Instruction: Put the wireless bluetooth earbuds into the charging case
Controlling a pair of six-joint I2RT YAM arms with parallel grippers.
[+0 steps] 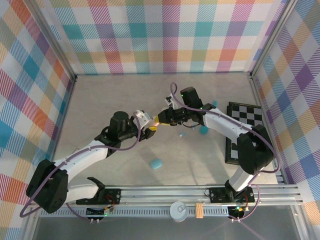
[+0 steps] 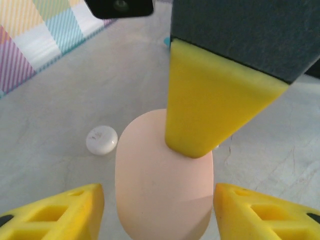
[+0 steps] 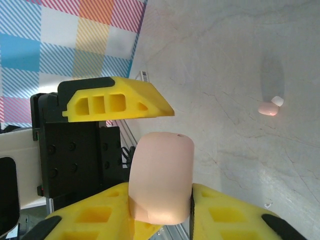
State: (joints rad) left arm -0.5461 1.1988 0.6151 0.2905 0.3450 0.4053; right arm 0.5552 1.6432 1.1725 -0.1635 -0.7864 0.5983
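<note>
Pink pebble-shaped case, one only, sits clamped in your right gripper; your left gripper stands open around it, over grey desk.

Quick count from us: two cases for sure, one pink case and one teal case toward the near edge of the table. One white puck (could be a third case, we can't tell). One pink earbud with a white tip. Small teal bits and larger teal pieces right of the table's middle, too unclear for us to name. One checkerboard at the right edge, one tin on the near rail.
</note>
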